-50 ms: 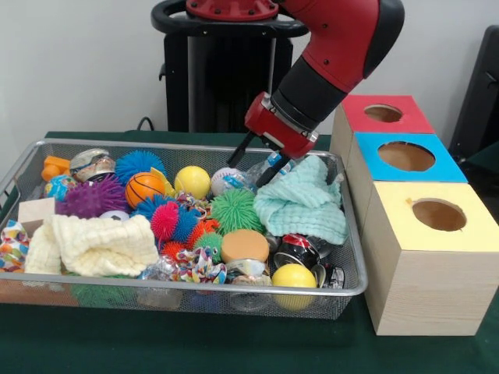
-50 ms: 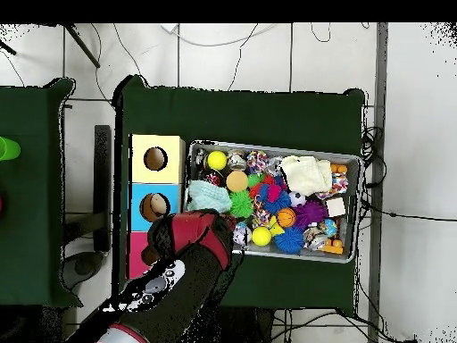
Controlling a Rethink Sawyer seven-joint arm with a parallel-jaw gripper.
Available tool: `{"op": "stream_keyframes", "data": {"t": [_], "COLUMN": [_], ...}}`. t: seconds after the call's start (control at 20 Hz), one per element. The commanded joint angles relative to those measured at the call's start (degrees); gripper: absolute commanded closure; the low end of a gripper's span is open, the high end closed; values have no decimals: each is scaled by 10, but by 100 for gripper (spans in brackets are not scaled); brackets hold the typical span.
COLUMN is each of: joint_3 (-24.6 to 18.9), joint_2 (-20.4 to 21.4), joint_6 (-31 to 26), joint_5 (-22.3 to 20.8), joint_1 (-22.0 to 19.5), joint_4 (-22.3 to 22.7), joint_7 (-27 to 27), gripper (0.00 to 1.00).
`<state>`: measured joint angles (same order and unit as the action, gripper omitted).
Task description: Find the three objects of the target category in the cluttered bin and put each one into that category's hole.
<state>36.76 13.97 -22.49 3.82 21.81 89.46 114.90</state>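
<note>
Arm angled down over wire bin (image 1: 343, 290) back rim, gripper (image 1: 256, 160) beside mint cloth (image 1: 302, 201). Black fingers (image 1: 240, 148) spread wide, nothing held.

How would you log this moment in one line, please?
end effector: open, empty | over bin far edge, beside mint cloth | boxes: nothing visible inside

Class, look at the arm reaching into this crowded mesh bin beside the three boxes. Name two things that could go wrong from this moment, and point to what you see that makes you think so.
1. The gripper hangs open right beside the mint cloth, so it might snag the cloth rather than a toy.
2. The mesh bin is heaped; the yellow ball by its near rim could be jostled out.
</note>
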Motion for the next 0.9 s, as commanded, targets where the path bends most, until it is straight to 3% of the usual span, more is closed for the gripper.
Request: {"op": "stream_keyframes", "data": {"t": [0.05, 0.5, 0.75, 0.9], "joint_3": [-51, -32, -41, -52], "joint_2": [-23, -47, -16, 4], "joint_6": [-53, -104, -197, -218], "joint_5": [28, 36, 44, 40], "joint_1": [-2, 14, -29, -51], "joint_4": [-13, -62, -117, -126], "joint_7": [110, 116, 79, 59], "gripper": [0, 0, 0, 0]}}
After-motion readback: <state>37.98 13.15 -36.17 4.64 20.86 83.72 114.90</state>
